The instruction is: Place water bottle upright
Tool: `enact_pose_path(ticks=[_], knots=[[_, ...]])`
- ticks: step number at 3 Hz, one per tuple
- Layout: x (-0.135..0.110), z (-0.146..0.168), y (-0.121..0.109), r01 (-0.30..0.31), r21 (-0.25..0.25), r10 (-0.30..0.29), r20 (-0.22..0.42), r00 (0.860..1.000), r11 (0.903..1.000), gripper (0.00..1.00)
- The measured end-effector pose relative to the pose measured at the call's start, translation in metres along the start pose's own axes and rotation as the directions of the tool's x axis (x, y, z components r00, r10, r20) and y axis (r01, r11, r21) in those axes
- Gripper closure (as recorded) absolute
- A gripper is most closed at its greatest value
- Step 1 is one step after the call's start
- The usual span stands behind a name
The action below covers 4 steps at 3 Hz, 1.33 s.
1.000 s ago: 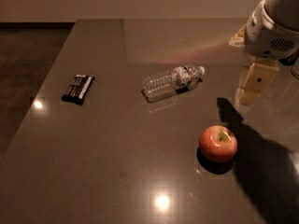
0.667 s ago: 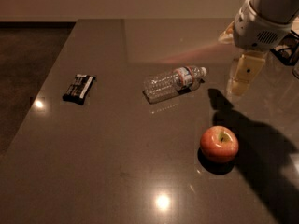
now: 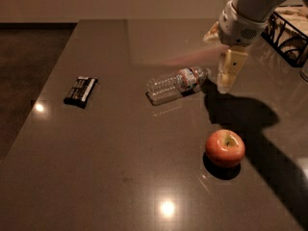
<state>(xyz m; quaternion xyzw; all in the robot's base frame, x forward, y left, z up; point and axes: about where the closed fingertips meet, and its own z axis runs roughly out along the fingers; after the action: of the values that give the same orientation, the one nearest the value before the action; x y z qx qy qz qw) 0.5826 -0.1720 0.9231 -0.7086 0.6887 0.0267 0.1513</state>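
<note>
Camera view: we are seeing the gripper (image 3: 227, 73) closing in leftward, now just beside the cap end of the water bottle (image 3: 175, 83), which is lying on its side. It is open and empty, and grasping seems next.

Indoor kitchen or pantry-type setting; exact kind undetermined. Evidence: polished dark stone counter (image 3: 120, 177) bearing food items, namely wrapped snack bar (image 3: 81, 91) left, apple (image 3: 225, 148) near right and water bottle (image 3: 175, 83) centre. Black wire basket (image 3: 288, 30) far right. The gripper (image 3: 225, 78) hangs just right of the bottle.
</note>
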Motion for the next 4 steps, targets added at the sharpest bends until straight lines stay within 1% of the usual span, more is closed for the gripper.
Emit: enact_pose_path(ticks=[1, 2, 3, 4], knots=[[-0.004, 0.023, -0.010, 0.050, -0.017, -0.051, -0.010, 0.999, 0.9986, 0.00], [-0.008, 0.049, -0.014, 0.103, -0.058, -0.106, -0.045, 0.993, 0.9930, 0.00], [-0.016, 0.066, -0.014, 0.143, -0.096, -0.150, -0.065, 0.987, 0.9850, 0.00], [-0.025, 0.079, -0.015, 0.174, -0.130, -0.185, -0.082, 0.979, 0.9762, 0.19]])
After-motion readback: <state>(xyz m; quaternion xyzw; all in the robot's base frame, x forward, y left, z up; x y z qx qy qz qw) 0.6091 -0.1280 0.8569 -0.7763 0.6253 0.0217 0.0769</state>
